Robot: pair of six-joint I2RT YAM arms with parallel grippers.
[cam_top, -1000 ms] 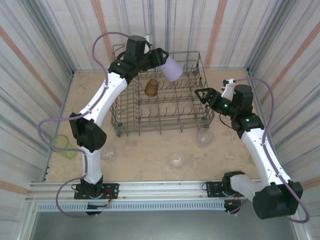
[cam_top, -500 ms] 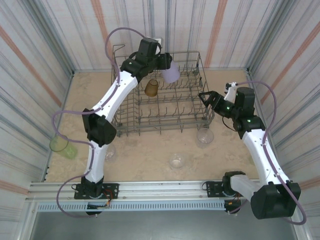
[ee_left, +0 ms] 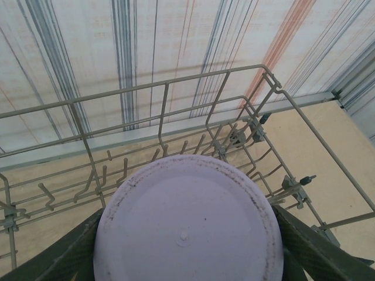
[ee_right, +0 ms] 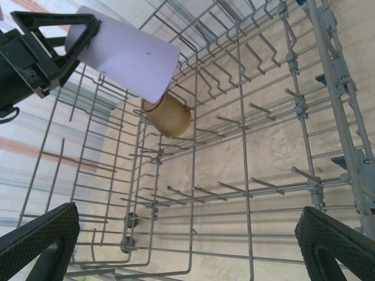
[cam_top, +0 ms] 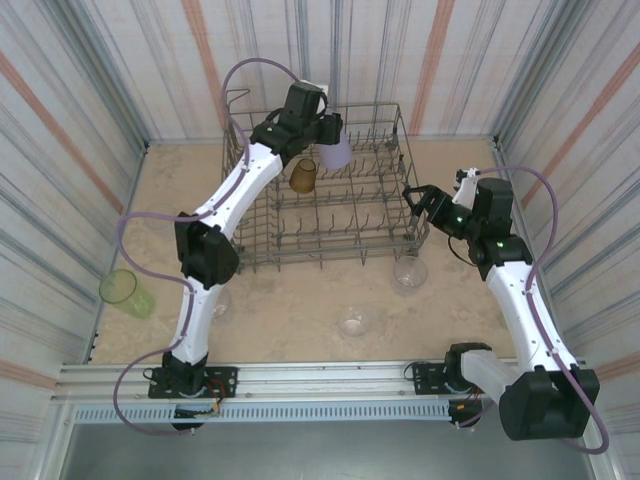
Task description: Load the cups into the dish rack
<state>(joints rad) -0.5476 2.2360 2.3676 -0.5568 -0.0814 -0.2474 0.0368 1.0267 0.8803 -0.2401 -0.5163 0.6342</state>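
While the left claw (cam_top: 322,128) clamps the lavender cup (cam_top: 336,152) above the rack (cam_top: 300,262) at upper centre and the right claw (cam_top: 416,196) gapes, the cup looks light, stiff, slick: grip mid-wall.

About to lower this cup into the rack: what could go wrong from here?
The lavender cup in the left pincer hangs tilted beside the amber cup; lowering it could knock that one over. Released like this, it may miss the tines of the dish rack and roll. The open right pincer sits by its right wall and might snag wires.
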